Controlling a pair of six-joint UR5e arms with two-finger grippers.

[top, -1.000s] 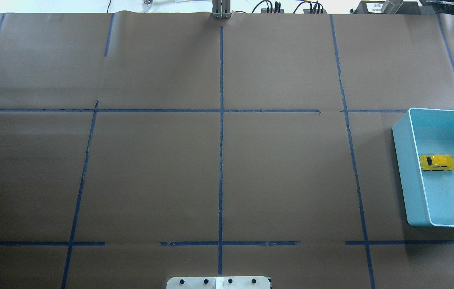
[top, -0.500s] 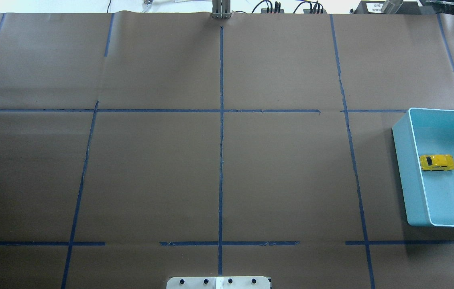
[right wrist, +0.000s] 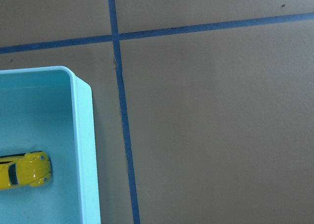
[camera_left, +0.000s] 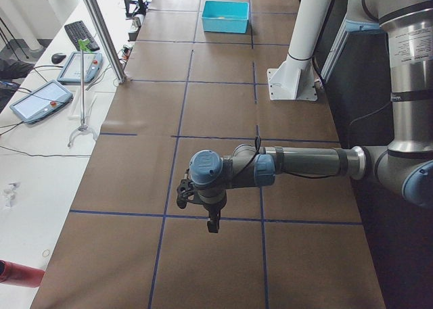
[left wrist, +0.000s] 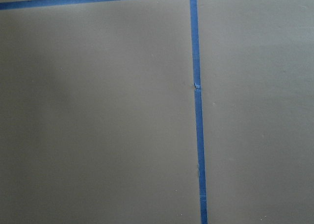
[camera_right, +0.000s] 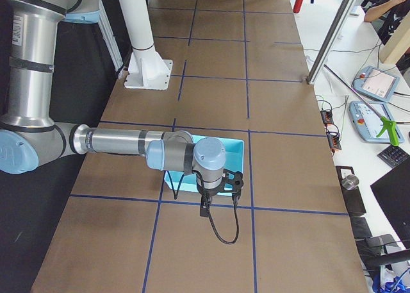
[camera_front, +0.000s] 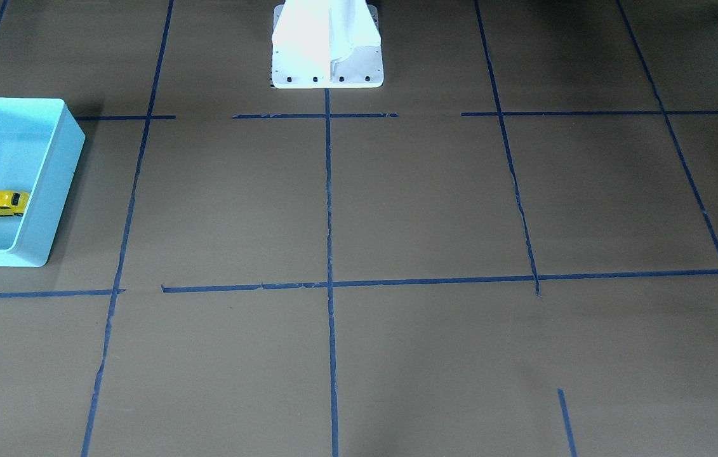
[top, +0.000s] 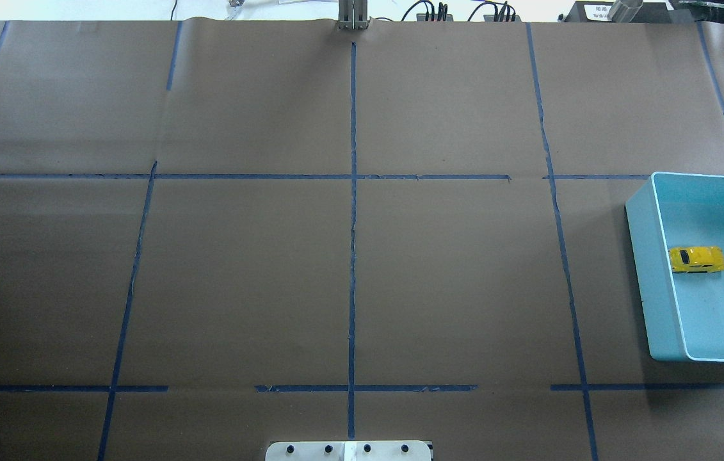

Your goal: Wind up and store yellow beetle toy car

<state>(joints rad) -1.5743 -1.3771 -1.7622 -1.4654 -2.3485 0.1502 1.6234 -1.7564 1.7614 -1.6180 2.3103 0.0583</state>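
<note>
1. Nearest in, at the table's left end, the left gripper (camera_left: 213,222) hangs over bare brown paper (camera_left: 135,255) close to a tape crossing (camera_left: 262,221). Whether its fingers are released or clenched, I cannot tell from this side angle.
2. Over at the right end, the right gripper (camera_right: 204,211) hangs above the table just off a corner of the light blue bin (top: 646,269). Same story with its fingers: cannot tell.
3. And there is the yellow beetle toy car (top: 697,259), on the bin's floor, apparently on its wheels, close by the wall that faces the table's middle and about halfway along it.
4. My read: storing looks done, and the step in hand is getting clear. Done well, that means a straight lift away from the rim, so nothing nudges the bin and sets the car rolling.
5. The car lies below and to one side of the right fingers, gripped by nothing, and well apart from the left ones.
</note>
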